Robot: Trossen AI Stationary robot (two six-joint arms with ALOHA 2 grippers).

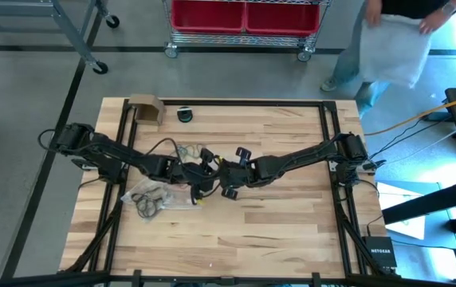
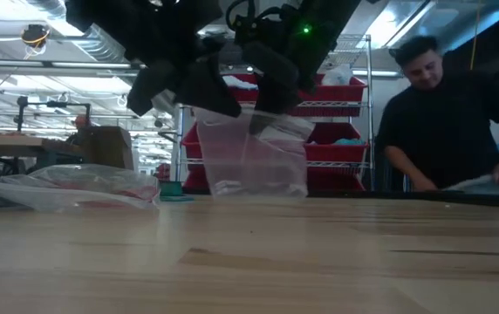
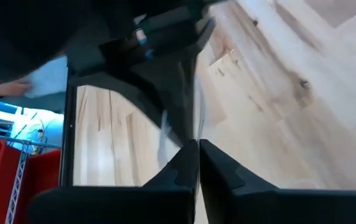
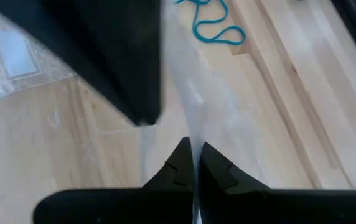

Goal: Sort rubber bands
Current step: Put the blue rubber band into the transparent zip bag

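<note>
The left pincer has its fingers pressed together on the thin rim of a clear zip bag, and the right pincer is clamped on the same bag's film from the other side; the two meet above the middle of the desk, a little toward its left half, with the bag hanging between them and its bottom edge just reaching the wood in the low view (it looks empty, as far as the film lets me tell). Outward from there, a teal rubber band lies loose on the bare boards near the right pincer, and a tangle of dark rubber bands sits by the left edge inside a second clear bag. A cardboard box stands at the far left corner. My judgement: sorting is well along, the bag is only being held ready, and the teal band is still to be bagged by colour
</note>
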